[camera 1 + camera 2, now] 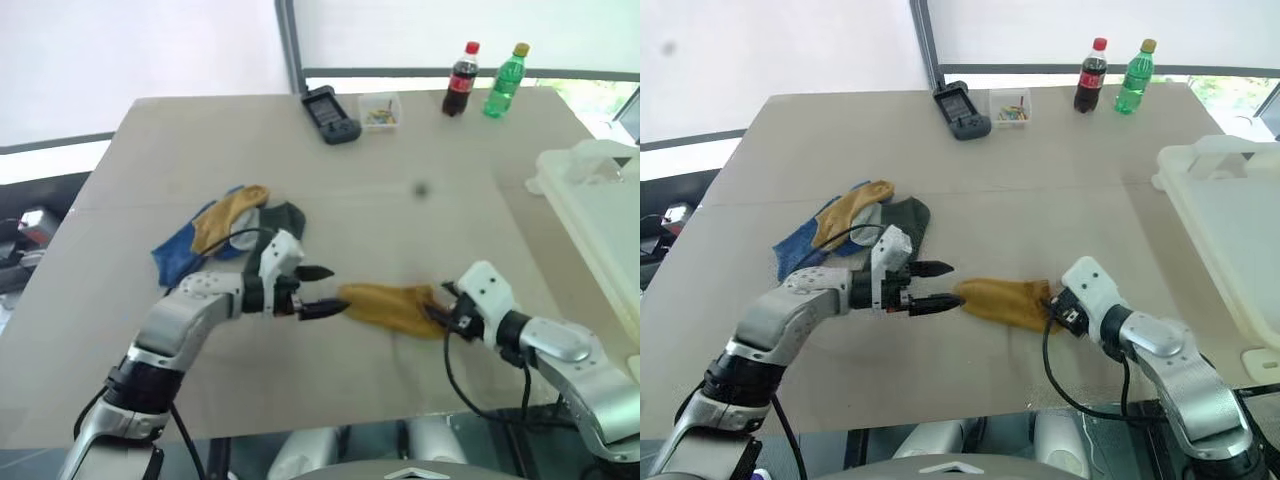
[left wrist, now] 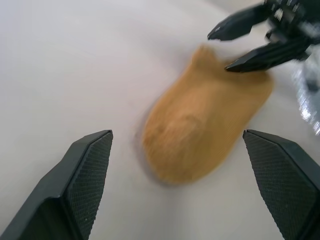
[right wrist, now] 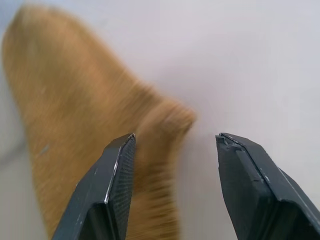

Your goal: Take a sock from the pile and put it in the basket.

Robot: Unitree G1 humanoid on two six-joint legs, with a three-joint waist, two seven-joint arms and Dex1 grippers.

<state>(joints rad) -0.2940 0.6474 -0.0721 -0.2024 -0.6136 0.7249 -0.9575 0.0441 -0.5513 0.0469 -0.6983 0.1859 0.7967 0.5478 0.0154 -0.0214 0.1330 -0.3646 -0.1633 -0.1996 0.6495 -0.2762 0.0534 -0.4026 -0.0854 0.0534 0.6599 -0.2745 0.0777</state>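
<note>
A single mustard-yellow knitted sock (image 1: 392, 306) lies flat on the beige counter (image 1: 330, 190) between the robot's two grippers, with bare counter open on every side of it and a broad clear strip running from it to the near edge. The left gripper (image 1: 318, 291) points across at the sock's rounded toe end, its two black fingers spread wide apart and holding nothing, the lower fingertip just at the toe. The right gripper (image 1: 440, 308) sits at the opposite, cuff end, its black fingers (image 3: 107, 195) also parted, one pad over the fabric's edge and the other over bare counter; the sock is not pinched. Behind the left gripper, well apart from the lone sock, rests the pile of small soft socks (image 1: 225, 232), blue, mustard-yellow, dark green and light grey, heaped loosely. Off to the far side of the right gripper, past an open stretch of counter, stands the large off-white translucent plastic basket (image 1: 598, 212) with its raised rim and handle, at the counter's right edge. Far beyond both grippers, along the counter's back edge, stand a dark handheld device (image 1: 331, 114), a small clear box of coloured bits (image 1: 380, 110), a cola bottle with a red cap (image 1: 460, 81) and a green bottle with a yellow cap (image 1: 504, 82). Bright window blinds fill the wall behind the counter.
</note>
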